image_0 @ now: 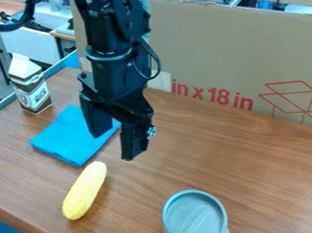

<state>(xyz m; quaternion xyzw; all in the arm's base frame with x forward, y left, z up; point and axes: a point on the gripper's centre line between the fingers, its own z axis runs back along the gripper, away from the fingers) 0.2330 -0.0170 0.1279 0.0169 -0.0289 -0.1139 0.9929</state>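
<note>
The end effector (116,144) is hanging released and empty near the blue cloth (70,137). At its seven o'clock, the yellow vegetable (85,190) is lying lengthwise, its rounded sides probably favouring a crosswise mid-length squeeze. A grey-lidded container (195,215) is standing at five o'clock, a carton (31,89) at ten; cardboard (237,58) is walling off two.

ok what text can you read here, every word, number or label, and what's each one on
"in x 18 in", in red on the large brown cardboard panel behind the table; anything before the first "in" can't be made out
Lettering on the brown and white gable-topped carton: too small to read with certainty
Raised lettering on the round grey lid at the front: too faint to read
</note>
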